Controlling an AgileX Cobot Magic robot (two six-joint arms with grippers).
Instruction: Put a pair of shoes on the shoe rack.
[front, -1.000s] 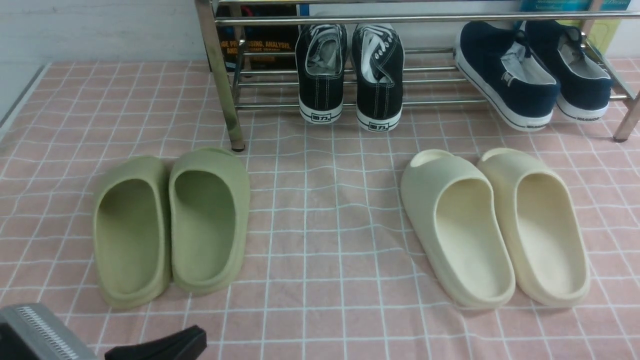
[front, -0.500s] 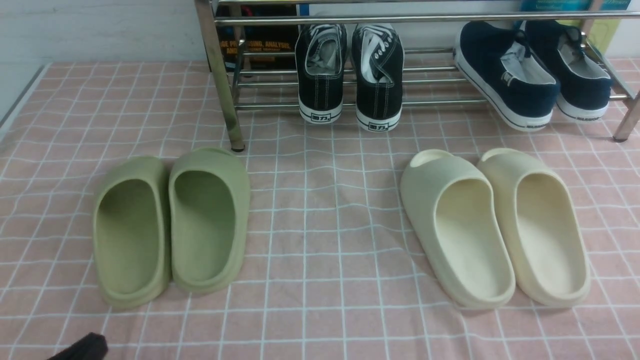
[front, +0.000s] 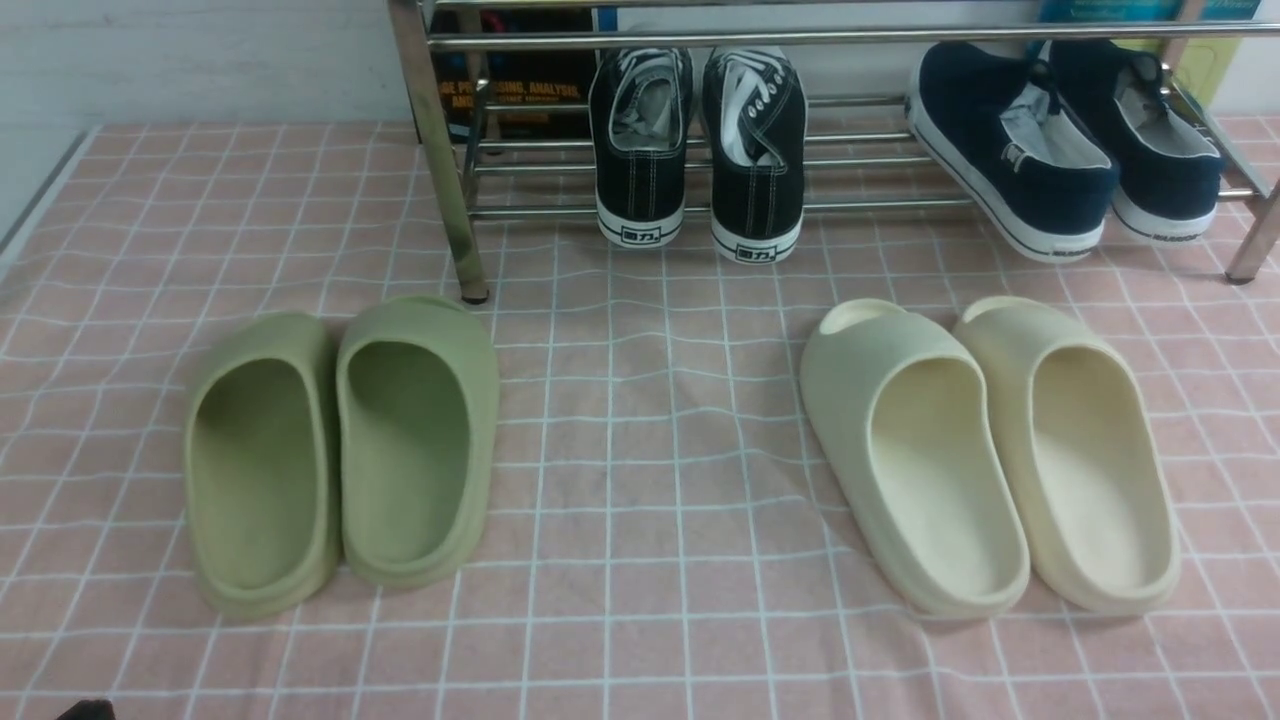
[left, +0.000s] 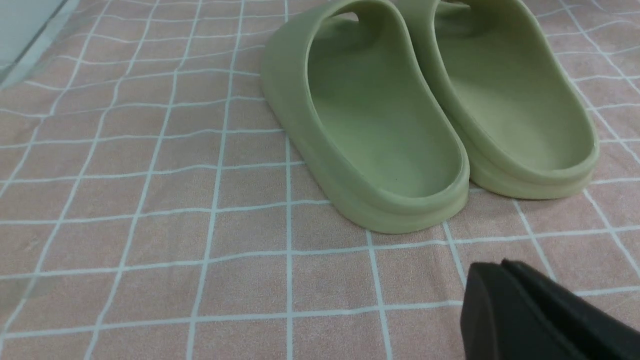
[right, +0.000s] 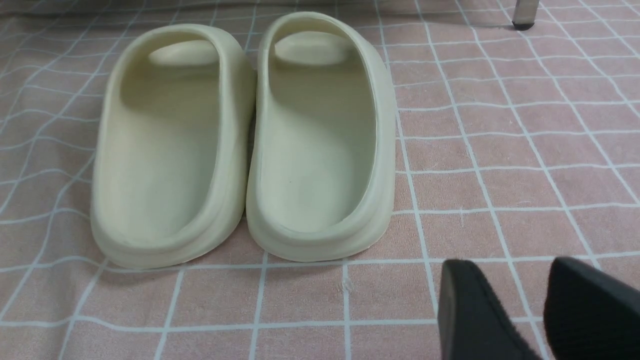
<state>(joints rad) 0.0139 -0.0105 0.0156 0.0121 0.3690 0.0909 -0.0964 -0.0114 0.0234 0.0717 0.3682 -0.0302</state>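
The two black canvas sneakers, left one (front: 640, 140) and right one (front: 755, 150), stand side by side on the lower bars of the chrome shoe rack (front: 700, 39), heels toward me with their label ends overhanging the front bar. My left gripper (left: 492, 267) is shut and empty, low over the cloth just short of the green slides' heels; only a dark sliver of it (front: 85, 711) shows at the front view's bottom edge. My right gripper (right: 507, 265) is open and empty over the cloth, beside the cream slides' heels. It is out of the front view.
A pair of navy slip-ons (front: 1010, 150) sits on the rack's right part. Green slides (front: 340, 450) (left: 400, 115) lie front left, cream slides (front: 990, 450) (right: 240, 140) front right, on a pink checked cloth (front: 640, 450). A rack leg (front: 440, 150) stands behind the green slides.
My left arm has drawn back down and left, almost out of the front view's bottom corner. The shoes and slides have not moved.
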